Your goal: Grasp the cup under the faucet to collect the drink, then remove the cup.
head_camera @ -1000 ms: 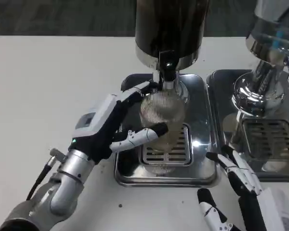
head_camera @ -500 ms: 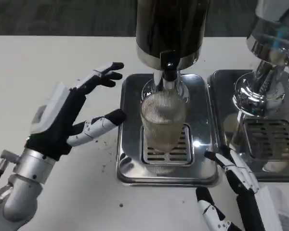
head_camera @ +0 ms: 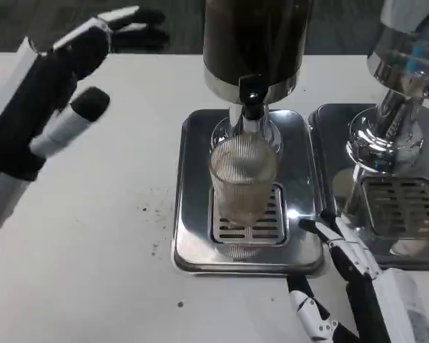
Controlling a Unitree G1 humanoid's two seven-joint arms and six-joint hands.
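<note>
A clear ribbed cup [head_camera: 242, 187] stands upright on the grille of a steel drip tray [head_camera: 194, 214], directly under the faucet [head_camera: 251, 111] of a dark dispenser [head_camera: 253, 43]. Some pale liquid shows in its lower part. My left hand [head_camera: 46, 89] is raised at the upper left, far from the cup, fingers spread and holding nothing. My right hand [head_camera: 343, 286] sits low at the bottom right, just off the tray's front right corner, fingers apart and empty.
A second chrome dispenser [head_camera: 397, 86] with its own drip tray [head_camera: 404, 207] stands to the right. Dark specks [head_camera: 154, 214] dot the white table left of the tray. Open table surface lies to the left.
My left hand let go of the cup and swung up and away to the left. The cup stays under the faucet. The right hand has barely moved.
</note>
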